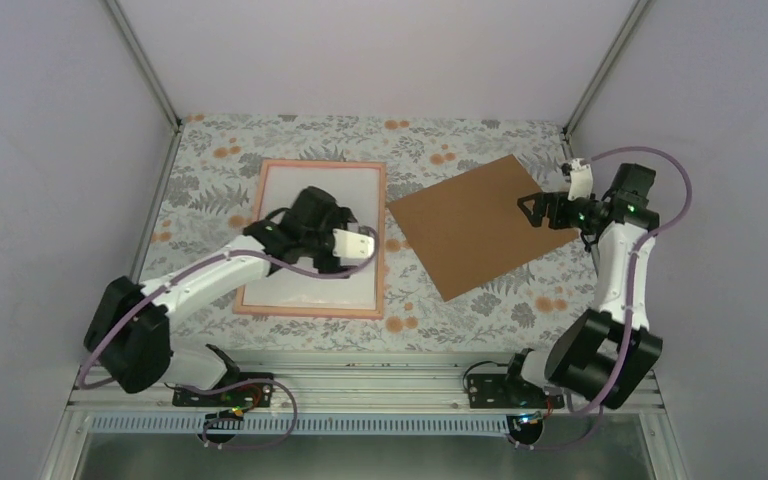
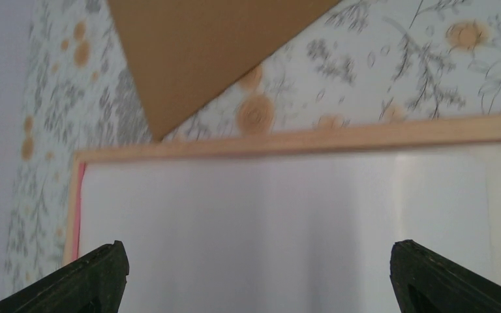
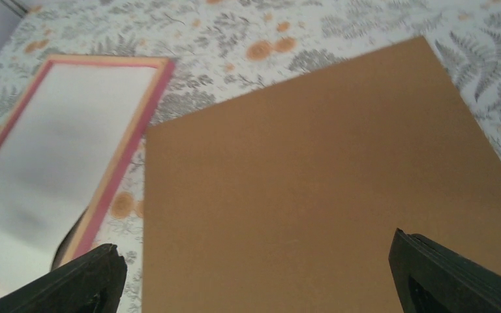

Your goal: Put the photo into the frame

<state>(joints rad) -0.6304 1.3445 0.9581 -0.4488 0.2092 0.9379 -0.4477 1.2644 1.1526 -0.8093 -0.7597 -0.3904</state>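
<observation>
Floral cloth (image 1: 430, 300) underneath; frame (image 1: 322, 163) flat at left, photo (image 1: 305, 180) seemingly inside, white back up. Left gripper (image 2: 254, 274) wide apart above it, empty; right gripper (image 3: 258, 277) likewise over board (image 1: 470, 225). Lift straight up, no dragging; check corners sit within rim.

1. Frame (image 1: 322, 163): pink-orange rails that look like wood, with a matt finish.
2. White sheet (image 1: 300, 182) inside the frame: smooth, with a soft satin sheen.
3. Board (image 1: 470, 225): brown and cardboard-like, flat matt with no shine.
4. Table cover (image 1: 460, 140): matt floral print; whether it is cloth or paper cannot be told.
5. Left arm (image 1: 210, 272): white plastic shell, smooth and slightly glossy; the joints are black and duller.
6. Rail (image 1: 380, 392) at the near edge: bare metal with a dull shine.
</observation>
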